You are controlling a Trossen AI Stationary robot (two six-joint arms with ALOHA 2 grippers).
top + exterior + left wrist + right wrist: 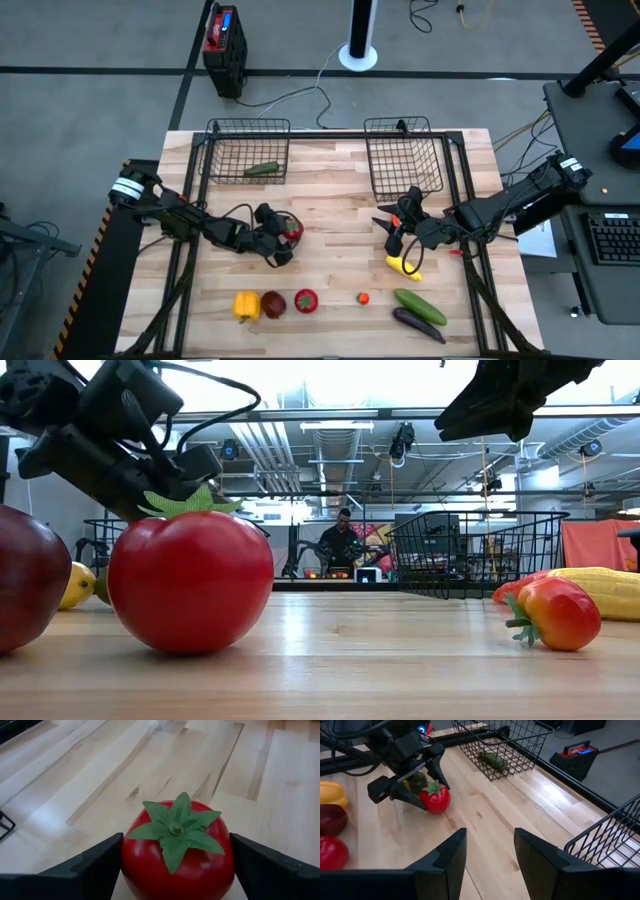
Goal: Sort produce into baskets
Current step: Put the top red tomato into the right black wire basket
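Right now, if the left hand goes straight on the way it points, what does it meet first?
The tomato. It already sits between the two fingers of the left hand, which stand on either side of it. Past the tomato, the left wrist view shows only bare table, though depth there is hard to judge.

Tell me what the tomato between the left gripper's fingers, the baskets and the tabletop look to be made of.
Tomato: likely moulded plastic, with a glossy red skin showing highlights and a flat, stiff green calyx.
Baskets: black coated metal wire, judging by the thin open grid.
Tabletop: light wood strips joined like butcher block, with visible grain and a soft sheen.
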